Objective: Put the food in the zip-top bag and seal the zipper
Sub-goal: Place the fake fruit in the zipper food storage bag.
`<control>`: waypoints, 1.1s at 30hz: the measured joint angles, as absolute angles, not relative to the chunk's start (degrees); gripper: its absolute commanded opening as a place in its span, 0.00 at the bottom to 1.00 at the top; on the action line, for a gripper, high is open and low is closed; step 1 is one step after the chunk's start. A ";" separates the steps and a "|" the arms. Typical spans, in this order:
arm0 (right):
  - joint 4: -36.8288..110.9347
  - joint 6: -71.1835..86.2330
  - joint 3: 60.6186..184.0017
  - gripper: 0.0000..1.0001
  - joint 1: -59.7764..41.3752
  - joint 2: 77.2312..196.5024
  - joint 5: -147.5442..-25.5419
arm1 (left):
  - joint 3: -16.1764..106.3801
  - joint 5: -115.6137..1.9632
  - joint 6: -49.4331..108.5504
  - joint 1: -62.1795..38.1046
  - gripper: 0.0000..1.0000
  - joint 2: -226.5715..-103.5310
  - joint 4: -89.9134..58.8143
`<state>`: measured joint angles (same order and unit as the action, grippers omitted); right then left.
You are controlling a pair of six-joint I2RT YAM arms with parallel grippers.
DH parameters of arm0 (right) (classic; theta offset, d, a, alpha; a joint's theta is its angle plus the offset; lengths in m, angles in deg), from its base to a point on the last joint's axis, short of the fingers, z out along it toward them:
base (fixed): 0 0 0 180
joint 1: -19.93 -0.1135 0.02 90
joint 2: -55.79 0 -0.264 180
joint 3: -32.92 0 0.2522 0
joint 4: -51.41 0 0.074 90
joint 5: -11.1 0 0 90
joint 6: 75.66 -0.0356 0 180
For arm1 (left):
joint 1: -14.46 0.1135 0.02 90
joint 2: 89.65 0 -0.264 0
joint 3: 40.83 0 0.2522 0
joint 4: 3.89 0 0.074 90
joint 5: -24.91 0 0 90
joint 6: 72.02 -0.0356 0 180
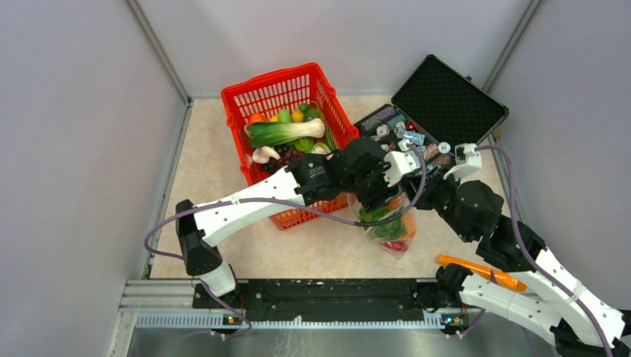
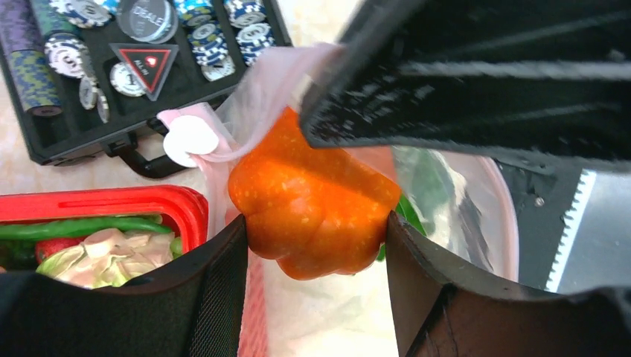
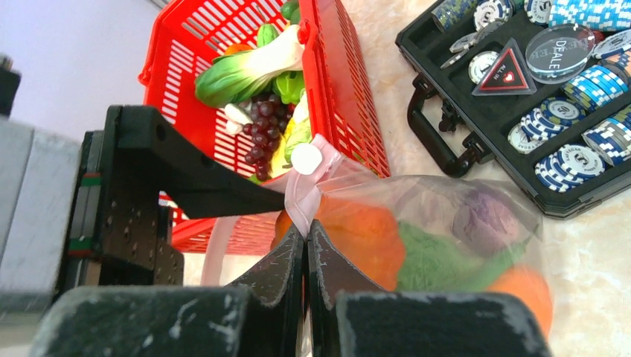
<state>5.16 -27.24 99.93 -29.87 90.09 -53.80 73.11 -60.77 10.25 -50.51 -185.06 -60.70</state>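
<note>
While the red plastic lattice basket (image 1: 236, 98) stands at the far left and the open black case of poker chips (image 1: 446, 100) lies to its right, the clear soft zip-top bag (image 1: 391, 227) sits just in front of both, with green and orange toy food (image 3: 439, 256) inside. The left gripper (image 2: 316, 230) clasps a small orange plastic bell pepper at the bag's open mouth. The right gripper (image 3: 306, 239) has its jaws pressed together and pinches the pink zipper strip (image 3: 305, 195).

top: high, rear, facing down | wrists: close on zip-top bag (image 3: 446, 238) (all share basket (image 3: 350, 111), case (image 3: 487, 137))
</note>
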 measured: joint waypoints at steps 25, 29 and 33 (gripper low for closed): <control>3.76 -28.55 99.80 0.00 -29.79 86.64 -50.94 | 61.68 -66.04 15.37 -50.68 0.94 -178.83 -44.00; 3.78 -29.23 99.78 0.00 -29.81 86.53 -50.96 | 61.35 -64.27 15.56 -50.68 0.94 -176.21 -40.68; 3.82 -29.84 99.56 0.00 -29.83 86.33 -51.02 | 60.07 -63.70 15.76 -50.68 0.99 -174.35 -38.47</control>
